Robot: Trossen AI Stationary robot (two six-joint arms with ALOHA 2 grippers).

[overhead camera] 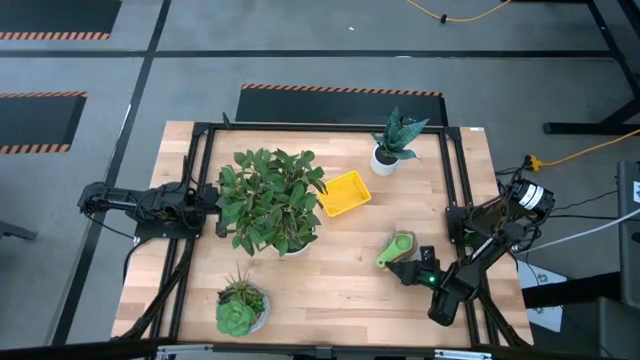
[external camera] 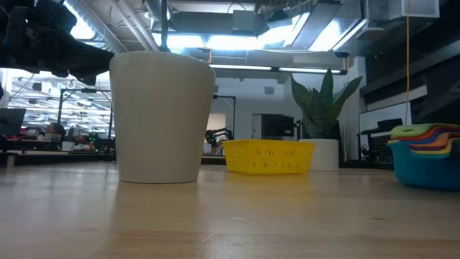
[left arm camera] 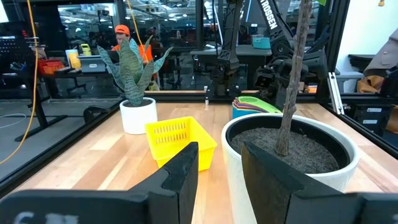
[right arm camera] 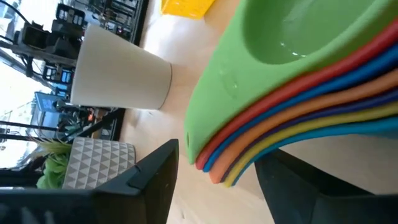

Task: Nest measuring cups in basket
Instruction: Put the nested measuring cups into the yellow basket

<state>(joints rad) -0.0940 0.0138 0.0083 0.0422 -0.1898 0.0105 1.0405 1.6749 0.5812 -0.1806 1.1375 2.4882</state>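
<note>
The right gripper (overhead camera: 407,268), fingers spread around the handles of the nested measuring cups (overhead camera: 397,249) — bare wood separates them from the basket (overhead camera: 343,193) — while the left gripper (left arm camera: 217,177) waits with fingers spread, close to a white pot (left arm camera: 292,163).

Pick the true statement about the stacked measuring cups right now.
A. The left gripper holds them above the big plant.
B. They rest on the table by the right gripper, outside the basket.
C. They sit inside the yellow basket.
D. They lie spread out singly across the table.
B: the measuring cups sit stacked on the table at the right gripper, apart from the empty basket.
</note>
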